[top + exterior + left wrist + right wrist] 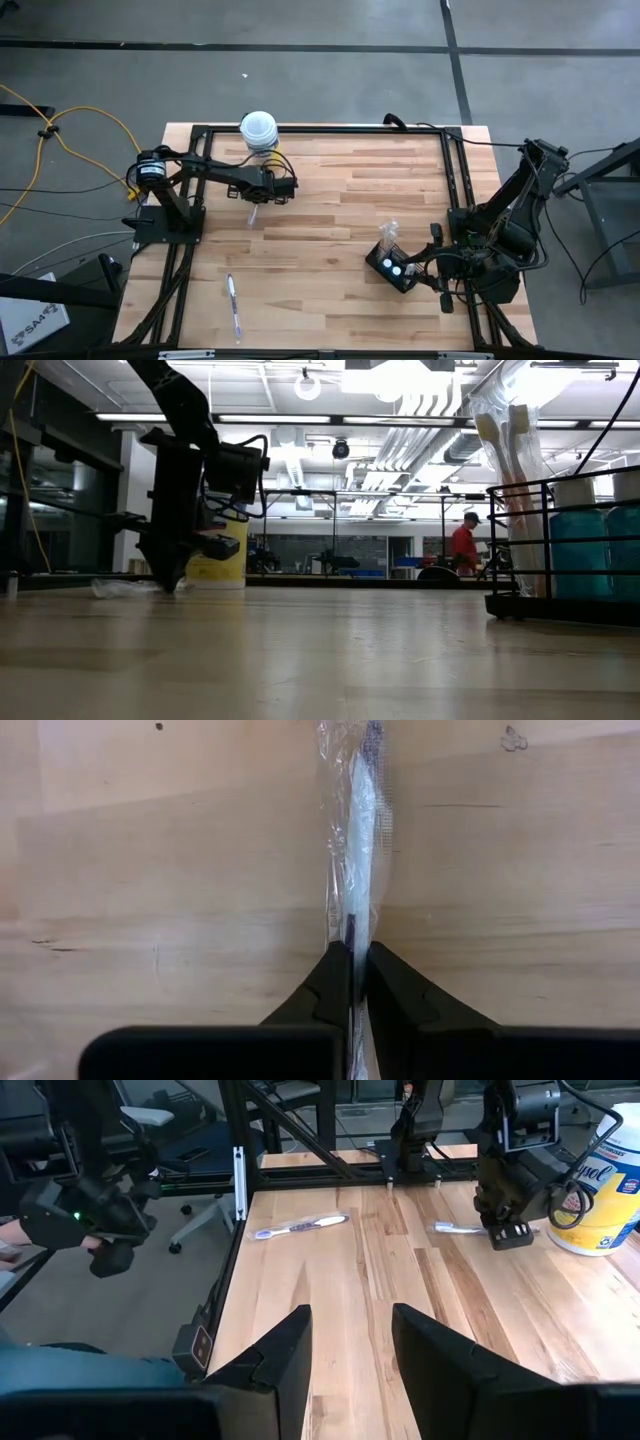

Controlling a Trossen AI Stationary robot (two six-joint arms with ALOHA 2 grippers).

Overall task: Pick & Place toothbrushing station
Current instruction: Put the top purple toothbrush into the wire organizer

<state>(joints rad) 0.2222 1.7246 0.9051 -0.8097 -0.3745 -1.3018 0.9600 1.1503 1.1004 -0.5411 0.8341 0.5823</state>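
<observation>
We see the left claw (352,970) down on the light wooden tabletop (340,200), pinched tight on a clear plastic-wrapped toothbrush (352,840) next to the white-lidded yellow-labelled round canister (258,130). The right claw (350,1345) hangs partly open, gripping nothing, at the right edge. The small black block-shaped toothbrushing station (393,268) sits on the tabletop just beside it. Another wrapped toothbrush (233,305) lies near the front left.

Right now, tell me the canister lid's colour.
White; the canister lid shows best in the high view.
</observation>
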